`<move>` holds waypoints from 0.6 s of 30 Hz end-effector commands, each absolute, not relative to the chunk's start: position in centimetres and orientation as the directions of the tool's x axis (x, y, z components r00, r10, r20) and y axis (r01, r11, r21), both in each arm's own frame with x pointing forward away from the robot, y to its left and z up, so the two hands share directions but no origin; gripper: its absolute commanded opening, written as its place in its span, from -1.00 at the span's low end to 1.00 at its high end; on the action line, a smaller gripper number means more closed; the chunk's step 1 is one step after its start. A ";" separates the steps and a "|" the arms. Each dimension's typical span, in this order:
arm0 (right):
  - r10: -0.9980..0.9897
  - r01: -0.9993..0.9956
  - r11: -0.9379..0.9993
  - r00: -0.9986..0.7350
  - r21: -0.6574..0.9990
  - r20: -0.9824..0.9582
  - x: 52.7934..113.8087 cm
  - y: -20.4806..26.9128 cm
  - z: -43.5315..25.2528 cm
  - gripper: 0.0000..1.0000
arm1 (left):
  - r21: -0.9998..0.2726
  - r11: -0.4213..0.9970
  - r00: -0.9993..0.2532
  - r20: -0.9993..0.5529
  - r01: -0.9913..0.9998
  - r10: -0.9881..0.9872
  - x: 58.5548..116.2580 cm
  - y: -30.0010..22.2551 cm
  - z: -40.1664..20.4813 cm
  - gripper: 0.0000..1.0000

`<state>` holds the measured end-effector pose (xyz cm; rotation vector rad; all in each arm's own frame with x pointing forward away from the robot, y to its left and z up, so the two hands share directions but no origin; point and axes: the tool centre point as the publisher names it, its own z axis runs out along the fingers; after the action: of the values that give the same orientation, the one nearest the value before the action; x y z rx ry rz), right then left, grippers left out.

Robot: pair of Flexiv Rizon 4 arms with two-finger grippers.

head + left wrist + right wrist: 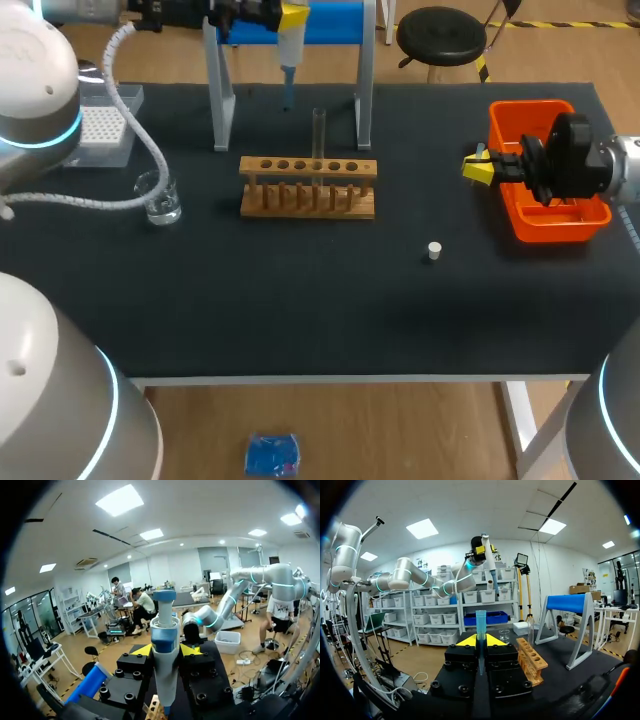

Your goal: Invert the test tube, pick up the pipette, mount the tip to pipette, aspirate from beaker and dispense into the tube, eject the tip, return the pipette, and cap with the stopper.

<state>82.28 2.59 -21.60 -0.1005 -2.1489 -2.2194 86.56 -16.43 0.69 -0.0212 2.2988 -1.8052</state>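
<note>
tube [319,128] upright in rack [308,200], stand [221,100] legs behind; table [300,310] open before.

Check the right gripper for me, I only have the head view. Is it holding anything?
Observer: Yes. The right wrist view shows a slim translucent blue pipette tip standing between the right gripper's fingers, and both fingers touch it.
Operator: And the left grasp on the pipette, is it centred?
Observer: In the left wrist view the pipette sits midway in the left gripper, with a yellow fingertip against each side of its body.
</note>
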 end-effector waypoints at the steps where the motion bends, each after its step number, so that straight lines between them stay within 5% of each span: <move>1: 0.008 0.081 -0.032 -0.997 0.996 0.082 82.3 2.5 -21.6 -1.00 | -0.981 0.148 -0.978 -0.147 0.126 -0.147 86.6 -17.6 0.0 -1.00; 18: 0.008 0.081 -0.032 -0.997 0.996 0.082 82.3 2.5 -21.6 -1.00 | -0.988 0.150 -0.997 0.020 -0.032 -0.078 85.4 -18.9 -1.6 -1.00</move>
<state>82.28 2.59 -21.60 -0.1005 -2.1488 -2.2195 85.23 -18.86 -1.80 -0.1144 2.3451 -2.0281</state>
